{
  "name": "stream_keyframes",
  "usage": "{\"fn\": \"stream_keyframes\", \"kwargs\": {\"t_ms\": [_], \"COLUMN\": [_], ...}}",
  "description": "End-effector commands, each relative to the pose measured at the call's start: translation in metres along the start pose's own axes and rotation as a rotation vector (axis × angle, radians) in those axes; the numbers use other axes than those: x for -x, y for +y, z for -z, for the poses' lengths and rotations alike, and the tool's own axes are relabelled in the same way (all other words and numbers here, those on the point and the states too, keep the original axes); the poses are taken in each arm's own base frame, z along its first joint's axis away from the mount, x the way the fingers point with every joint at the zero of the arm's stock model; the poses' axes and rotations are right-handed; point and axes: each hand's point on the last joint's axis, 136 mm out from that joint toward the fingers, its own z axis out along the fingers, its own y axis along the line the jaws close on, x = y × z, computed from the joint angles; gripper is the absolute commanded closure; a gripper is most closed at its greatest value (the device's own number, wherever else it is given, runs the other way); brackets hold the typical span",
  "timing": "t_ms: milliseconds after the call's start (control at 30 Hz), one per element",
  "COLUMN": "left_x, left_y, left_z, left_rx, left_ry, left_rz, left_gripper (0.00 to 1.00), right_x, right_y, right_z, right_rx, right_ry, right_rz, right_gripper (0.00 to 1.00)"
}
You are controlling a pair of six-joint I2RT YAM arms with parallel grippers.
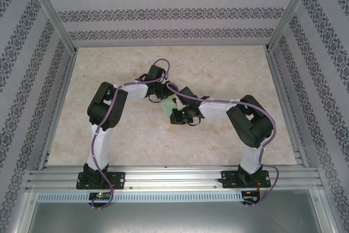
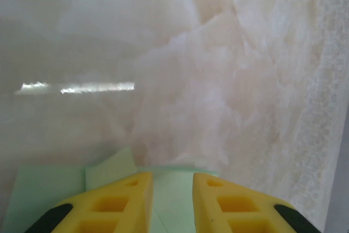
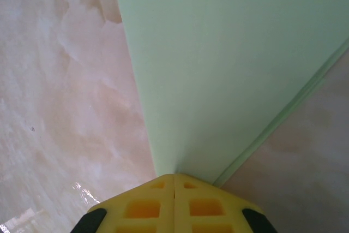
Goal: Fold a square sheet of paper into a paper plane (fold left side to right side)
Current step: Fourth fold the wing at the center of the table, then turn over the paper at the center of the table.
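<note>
The sheet of paper [image 1: 167, 103] is pale mint green and lies partly folded at the middle of the table, between the two arms. In the left wrist view the paper [image 2: 49, 192] lies flat under my left gripper [image 2: 172, 177], whose yellow fingers [image 2: 131, 189] stand apart over it, open, with the paper's far edge just beyond the tips. My right gripper [image 3: 174, 177] is shut, and a narrow corner of the paper [image 3: 229, 53] runs right into its closed tips. A doubled edge shows along that paper's right side. From above, the left gripper [image 1: 159, 94] and right gripper [image 1: 175, 113] flank the paper.
The beige marbled tabletop [image 1: 136, 135] surrounds the paper on all sides. Patterned walls and a metal frame [image 1: 54, 20] close in the back and sides. An aluminium rail [image 1: 174, 177] carries both arm bases at the near edge.
</note>
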Motion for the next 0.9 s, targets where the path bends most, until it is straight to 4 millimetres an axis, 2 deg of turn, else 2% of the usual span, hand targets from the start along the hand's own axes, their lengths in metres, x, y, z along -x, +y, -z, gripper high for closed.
{"fn": "stream_keyframes", "kwargs": {"t_ms": [0, 300, 433, 533, 700, 800, 867], "left_x": [0.033, 0.061, 0.069, 0.073, 0.066, 0.046, 0.029], "left_y": [0.026, 0.02, 0.007, -0.005, -0.019, -0.023, -0.022], "left_z": [-0.002, 0.0, 0.018, 0.043, 0.096, 0.124, 0.138], "left_rx": [0.071, 0.039, 0.016, 0.01, 0.002, -0.012, -0.028], "left_ry": [-0.067, -0.092, -0.117, -0.147, -0.211, -0.232, -0.239], "left_rz": [-0.008, 0.009, -0.017, -0.048, -0.088, -0.104, -0.098], "left_gripper": [0.71, 0.69, 0.65, 0.59, 0.51, 0.48, 0.47], "right_x": [-0.087, -0.088, -0.081, -0.064, -0.025, -0.003, 0.008], "right_y": [-0.052, -0.052, -0.046, -0.031, 0.004, 0.02, 0.022], "right_z": [-0.019, -0.019, -0.018, -0.011, 0.024, 0.058, 0.082], "right_rx": [-0.196, -0.197, -0.177, -0.129, -0.059, -0.025, -0.022], "right_ry": [0.287, 0.287, 0.263, 0.208, 0.061, -0.046, -0.121], "right_rz": [-0.068, -0.062, -0.04, -0.008, 0.07, 0.109, 0.114], "right_gripper": [0.94, 0.94, 0.94, 0.93, 0.86, 0.77, 0.72]}}
